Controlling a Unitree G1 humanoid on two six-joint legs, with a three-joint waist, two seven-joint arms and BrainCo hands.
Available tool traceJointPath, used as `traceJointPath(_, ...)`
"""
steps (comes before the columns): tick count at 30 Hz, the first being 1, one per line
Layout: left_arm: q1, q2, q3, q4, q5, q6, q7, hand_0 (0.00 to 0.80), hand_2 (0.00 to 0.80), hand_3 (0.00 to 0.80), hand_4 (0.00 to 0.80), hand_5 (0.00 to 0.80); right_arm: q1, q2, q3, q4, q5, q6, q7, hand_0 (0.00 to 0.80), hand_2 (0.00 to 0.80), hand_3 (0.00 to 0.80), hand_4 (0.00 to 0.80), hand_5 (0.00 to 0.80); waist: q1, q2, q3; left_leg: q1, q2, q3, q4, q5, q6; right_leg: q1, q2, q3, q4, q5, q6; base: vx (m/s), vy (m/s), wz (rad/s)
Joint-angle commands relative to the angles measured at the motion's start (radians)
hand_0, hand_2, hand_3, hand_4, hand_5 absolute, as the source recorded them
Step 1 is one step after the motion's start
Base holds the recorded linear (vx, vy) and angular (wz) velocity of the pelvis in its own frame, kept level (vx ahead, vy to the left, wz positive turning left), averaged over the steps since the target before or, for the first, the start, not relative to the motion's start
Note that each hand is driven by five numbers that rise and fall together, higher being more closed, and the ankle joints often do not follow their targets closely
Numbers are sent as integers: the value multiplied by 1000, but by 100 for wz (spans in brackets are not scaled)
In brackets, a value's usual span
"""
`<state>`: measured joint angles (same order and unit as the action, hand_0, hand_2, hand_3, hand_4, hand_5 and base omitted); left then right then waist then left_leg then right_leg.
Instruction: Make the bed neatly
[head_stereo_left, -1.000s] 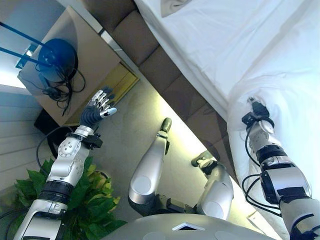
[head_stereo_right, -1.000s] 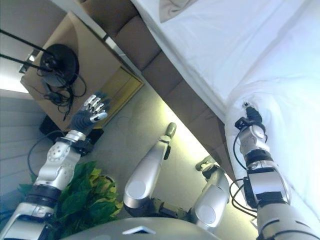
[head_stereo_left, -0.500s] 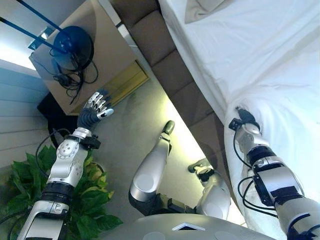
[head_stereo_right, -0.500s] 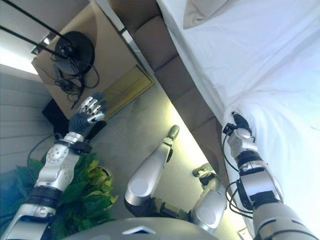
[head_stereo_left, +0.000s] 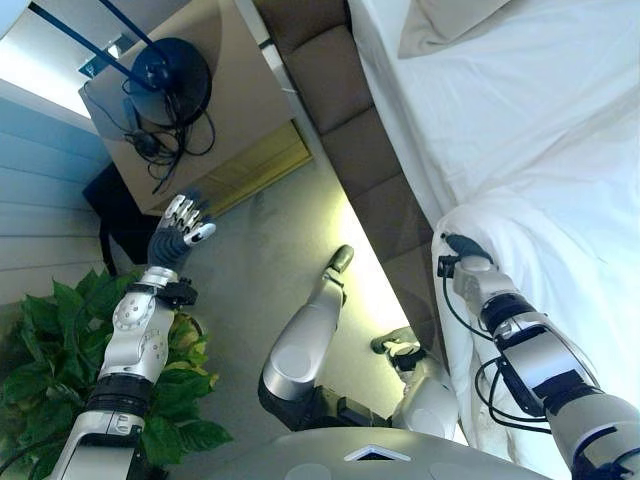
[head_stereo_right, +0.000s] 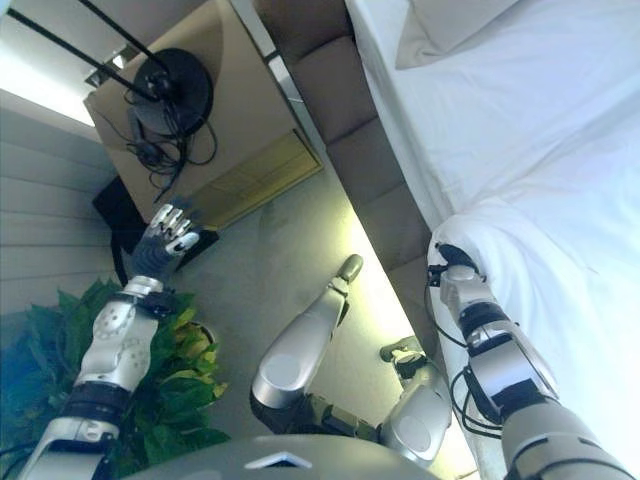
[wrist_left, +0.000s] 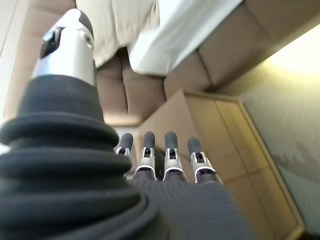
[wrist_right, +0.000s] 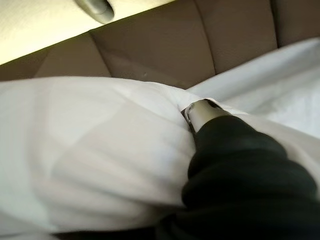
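Right hand (head_stereo_left: 452, 243) has slid along the duvet (head_stereo_left: 560, 250), grip hidden; left hand (head_stereo_left: 177, 222) relaxed.

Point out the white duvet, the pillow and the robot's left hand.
white duvet (head_stereo_left: 560, 270): left eye view, bunched fold by the bed edge.
pillow (head_stereo_left: 440, 25): left eye view, its beige corner.
left hand (head_stereo_left: 170, 238): left eye view, dark back cover.

plain white duvet (head_stereo_left: 560, 230), brown padded bed frame (head_stereo_left: 370, 170), green plant (head_stereo_left: 50, 340).

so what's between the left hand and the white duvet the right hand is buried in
In the left eye view, bare grey floor and the brown padded bed frame lie between the raised left hand and the white duvet. Right hand sits at the duvet's edge.
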<state>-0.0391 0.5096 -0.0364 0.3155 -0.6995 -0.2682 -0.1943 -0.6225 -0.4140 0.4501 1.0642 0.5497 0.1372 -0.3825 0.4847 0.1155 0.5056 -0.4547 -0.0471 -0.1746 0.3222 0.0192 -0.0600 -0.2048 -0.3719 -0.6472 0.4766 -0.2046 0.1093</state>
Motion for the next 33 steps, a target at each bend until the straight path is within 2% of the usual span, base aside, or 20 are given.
traceJointPath(1,-4,29,2,-14,10,-103,32,0,0,0,0,0,-345,305,100,-236,-94,-115,186,800,800,800,800,800,97,-7,-28,-95,-34,71,151,-26,0,141,-72,30,-122,173,61,42,-4,6)
traceJointPath(7,8,6,25,-1,16,-133,56,0,0,0,0,0,-346,344,152,-209,-134,-82,237,800,800,800,800,800,110,2,-32,-97,-33,68,150,-18,-6,159,-71,21,-137,166,62,32,19,3)
traceJointPath(13,8,3,19,13,28,-133,37,0,0,0,0,0,-359,359,133,-181,-86,-106,210,800,800,800,800,800,116,4,-30,-109,-41,67,172,-25,-6,158,-80,19,-121,165,59,28,-6,4)
traceJointPath(14,11,5,21,14,27,-133,30,0,0,0,0,0,-361,358,128,-181,-69,-109,207,769,769,769,769,769,117,1,-30,-109,-40,67,172,-25,-7,159,-79,19,-122,167,60,15,-44,5)
traceJointPath(15,13,8,22,14,25,-133,26,0,0,0,0,0,-360,356,124,-182,-45,-113,206,408,408,408,408,408,116,-2,-30,-109,-38,67,172,-25,-7,159,-76,20,-126,170,61,0,-40,3)
traceJointPath(16,13,11,22,16,20,-135,24,0,0,0,0,0,-355,354,118,-180,-22,-117,216,0,0,0,0,0,113,-5,-29,-109,-36,69,171,-25,-8,159,-74,23,-130,173,61,0,0,0)
traceJointPath(21,0,6,14,27,15,-150,31,0,0,0,0,0,-316,352,89,-158,61,-117,213,0,0,0,0,0,93,-14,-27,-105,-24,80,163,-23,-8,144,-69,43,-140,183,61,-24,-12,-1)
traceJointPath(33,-43,-24,-26,63,36,-183,123,0,0,0,0,0,-140,275,-17,-87,207,-173,260,0,0,0,0,0,-1,-44,-21,-88,36,126,125,-25,-23,131,-34,105,-229,213,61,-58,-20,-13)
